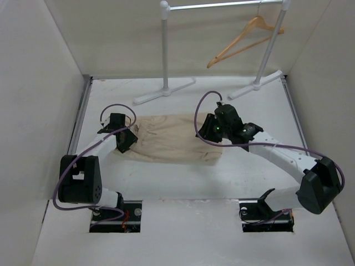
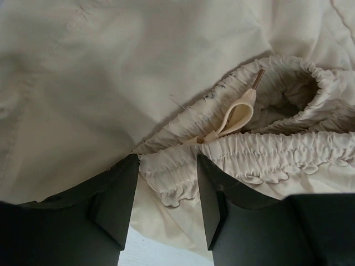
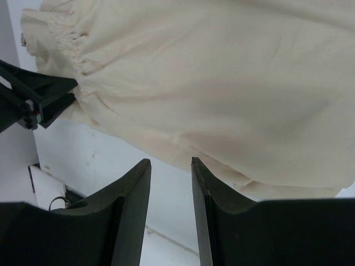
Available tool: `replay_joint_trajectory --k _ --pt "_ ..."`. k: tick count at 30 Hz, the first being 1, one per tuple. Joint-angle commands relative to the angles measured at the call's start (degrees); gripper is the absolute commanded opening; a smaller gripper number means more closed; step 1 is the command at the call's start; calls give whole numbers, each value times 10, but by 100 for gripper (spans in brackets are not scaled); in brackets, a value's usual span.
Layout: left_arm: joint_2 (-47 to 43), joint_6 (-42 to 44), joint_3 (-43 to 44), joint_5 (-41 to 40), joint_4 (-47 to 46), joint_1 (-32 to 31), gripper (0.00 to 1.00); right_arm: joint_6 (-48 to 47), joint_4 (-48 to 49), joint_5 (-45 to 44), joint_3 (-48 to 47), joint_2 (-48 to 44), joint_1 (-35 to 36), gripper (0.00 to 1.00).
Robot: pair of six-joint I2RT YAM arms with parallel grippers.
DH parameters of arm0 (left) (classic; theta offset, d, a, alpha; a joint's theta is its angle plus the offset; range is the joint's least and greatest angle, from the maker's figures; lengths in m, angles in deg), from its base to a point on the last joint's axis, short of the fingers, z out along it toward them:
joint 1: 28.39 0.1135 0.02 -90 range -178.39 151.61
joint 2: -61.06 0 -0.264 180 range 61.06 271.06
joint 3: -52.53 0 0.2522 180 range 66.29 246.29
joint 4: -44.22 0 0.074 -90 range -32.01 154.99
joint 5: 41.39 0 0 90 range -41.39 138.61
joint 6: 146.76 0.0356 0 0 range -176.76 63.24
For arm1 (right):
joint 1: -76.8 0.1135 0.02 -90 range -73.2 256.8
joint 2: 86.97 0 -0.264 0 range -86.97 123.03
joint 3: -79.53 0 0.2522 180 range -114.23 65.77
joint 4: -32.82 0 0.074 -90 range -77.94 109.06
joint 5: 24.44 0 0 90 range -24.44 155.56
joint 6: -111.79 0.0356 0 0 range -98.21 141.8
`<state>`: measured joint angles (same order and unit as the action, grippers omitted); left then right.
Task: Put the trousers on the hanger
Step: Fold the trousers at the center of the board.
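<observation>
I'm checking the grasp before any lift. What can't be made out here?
Left wrist view: whether the left gripper touches the trousers' waistband; it straddles the band, contact unclear.
Top view: trouser legs and pockets, folded into one bundle.
Top view: the hanger's hook, too small to trace onto the rack.
Right wrist view: most of the trousers, cut off by edges.

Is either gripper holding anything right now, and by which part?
The left gripper is closing around the trousers' elastic waistband but holds nothing yet; the right gripper holds nothing.
</observation>
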<state>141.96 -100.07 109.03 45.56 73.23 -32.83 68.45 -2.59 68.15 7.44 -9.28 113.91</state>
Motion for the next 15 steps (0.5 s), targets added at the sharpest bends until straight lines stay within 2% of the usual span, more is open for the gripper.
replay_joint_trajectory --k 1,7,11,13,15 --pt "4 1 -8 0 -29 -3 44 -7 41 12 1 -19 -6 42" --pt "-7 -13 0 -2 -50 -28 39 -7 45 19 12 -26 -15 54" --pt "-10 -19 -17 -12 -50 -39 12 -7 54 28 28 -41 -34 61" --pt "-23 -27 -25 -20 -46 -37 6 -6 55 32 33 -51 -44 63" --pt "-50 -37 -27 -29 -43 -39 4 -8 55 37 37 -59 -54 63"
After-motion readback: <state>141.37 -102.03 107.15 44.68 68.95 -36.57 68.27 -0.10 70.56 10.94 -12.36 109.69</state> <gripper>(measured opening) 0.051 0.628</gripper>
